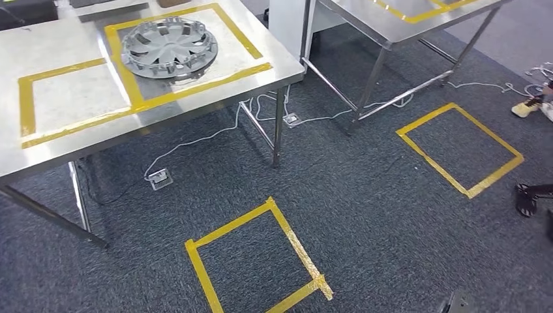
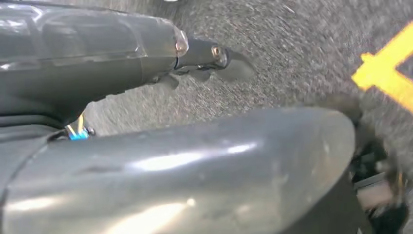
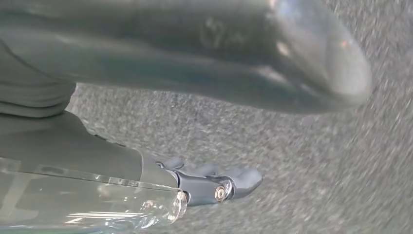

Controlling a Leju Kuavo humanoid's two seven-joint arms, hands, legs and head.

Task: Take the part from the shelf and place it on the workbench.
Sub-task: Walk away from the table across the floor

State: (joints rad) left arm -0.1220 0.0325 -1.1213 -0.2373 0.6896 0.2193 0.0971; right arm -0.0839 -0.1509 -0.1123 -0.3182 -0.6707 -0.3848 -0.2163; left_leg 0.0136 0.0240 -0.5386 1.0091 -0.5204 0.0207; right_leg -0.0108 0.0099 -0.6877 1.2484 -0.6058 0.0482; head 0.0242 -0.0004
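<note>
Part: a grey wheel cover (image 1: pixel 169 47) lies flat on the steel workbench (image 1: pixel 78 140), at the far left of the scene.
Its place: it sits inside a yellow tape rectangle (image 1: pixel 251 45) on the tabletop, with its left edge over the tape line.
Beside it: another taped rectangle (image 1: pixel 26 98) lies to its left on the same bench.
Left hand (image 2: pixel 214 61): it hangs over grey carpet, its dark fingers stretched out and holding nothing; blur hides how far apart they are.
Right hand (image 3: pixel 214 185): it also hangs over carpet, fingers extended and free of any object.
Floor: two yellow tape squares mark the carpet, one near the middle (image 1: pixel 254 261) and one to the right (image 1: pixel 460 147).
Second table (image 1: pixel 391 29): a steel table stands far right of the bench.
Cables: white leads (image 1: pixel 202 137) trail across the floor under the bench.
Progress: judging by the part resting on the bench and both hands free, the placing appears done.
Left to do: nothing obvious, unless the part should sit fully within the tape.
</note>
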